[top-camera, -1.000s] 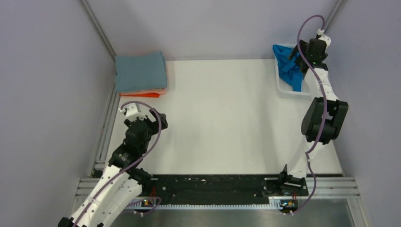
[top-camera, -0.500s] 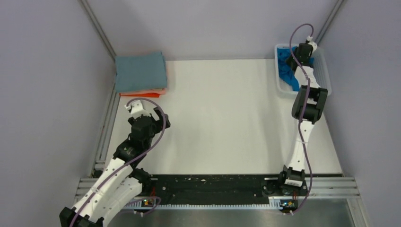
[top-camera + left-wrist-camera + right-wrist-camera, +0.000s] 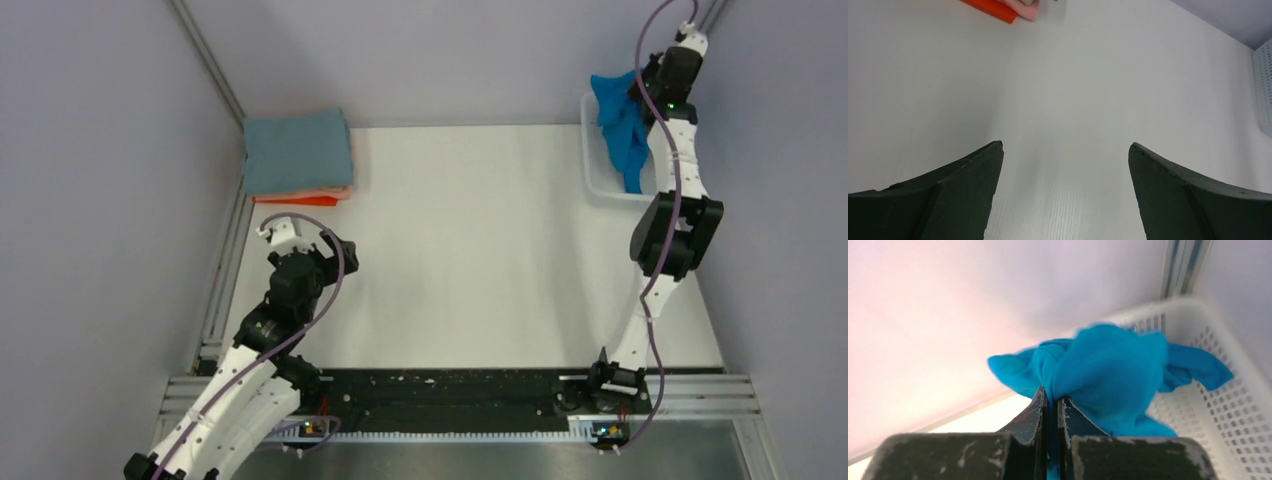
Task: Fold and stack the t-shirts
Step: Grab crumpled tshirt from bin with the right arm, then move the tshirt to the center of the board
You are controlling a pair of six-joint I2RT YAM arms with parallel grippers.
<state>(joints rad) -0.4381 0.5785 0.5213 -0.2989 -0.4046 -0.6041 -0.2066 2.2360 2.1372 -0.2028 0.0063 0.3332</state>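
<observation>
A bright blue t-shirt (image 3: 622,125) hangs bunched above the white mesh basket (image 3: 597,178) at the far right, its lower part trailing into the basket. My right gripper (image 3: 640,90) is shut on a fold of this blue t-shirt (image 3: 1108,375), the cloth pinched between its dark fingers (image 3: 1034,412). Folded t-shirts lie stacked at the far left: grey-blue (image 3: 298,150) on top, pink (image 3: 335,192) and orange (image 3: 290,200) edges beneath. My left gripper (image 3: 1065,150) hovers open over bare table, nothing between its fingers, short of the stack's orange corner (image 3: 993,9).
The white table (image 3: 480,250) stretches between the stack and the basket. Lilac walls with metal corner rails (image 3: 205,60) close in the back and sides. A black rail (image 3: 450,395) with the arm bases runs along the near edge. The basket's wall (image 3: 1263,90) shows at right in the left wrist view.
My right gripper dipped into the basket, closed on the blue t-shirt and rose with it toward the back corner. The left arm shifted only slightly.
</observation>
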